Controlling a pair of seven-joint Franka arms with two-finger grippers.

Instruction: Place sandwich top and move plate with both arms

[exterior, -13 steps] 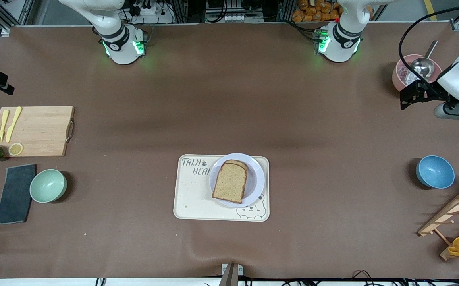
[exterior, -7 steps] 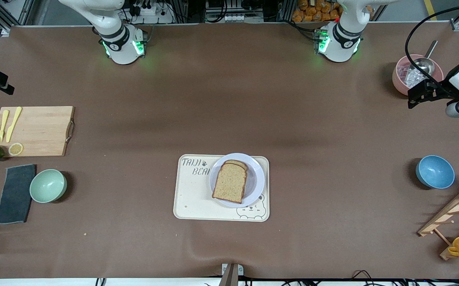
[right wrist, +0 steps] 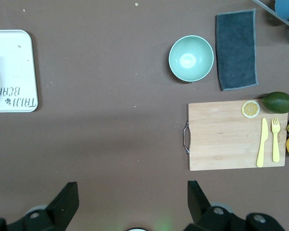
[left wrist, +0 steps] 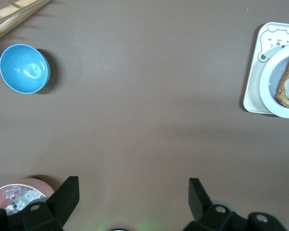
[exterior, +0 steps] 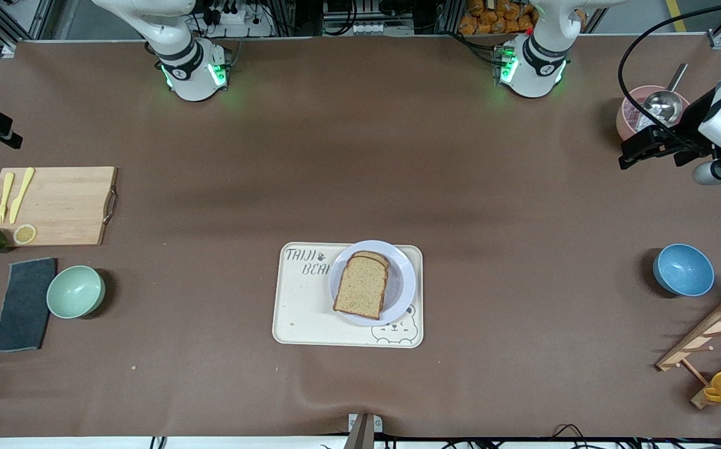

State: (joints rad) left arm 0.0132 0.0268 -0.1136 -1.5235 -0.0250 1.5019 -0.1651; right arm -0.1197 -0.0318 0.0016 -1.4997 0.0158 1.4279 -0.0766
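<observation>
Two slices already stacked: sandwich top [exterior: 361,287] sits on the lower slice on the plate [exterior: 403,284], which is on the bear tray [exterior: 301,312]. Only the left gripper [exterior: 624,161] has shifted in the last sec, wobbling beside the pink bowl [exterior: 626,118], fingers wide, empty. Looks like the plate move hasn't begun. Right gripper [right wrist: 131,202] at left edge in front view; its wrist cam shows it spread, empty. Filling betw. slices not visible.

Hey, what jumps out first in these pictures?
The sandwich top sits on the plate, which rests on the bear tray mid-table. The left gripper hangs open beside the pink bowl; the right gripper is open near the cutting board.
</observation>
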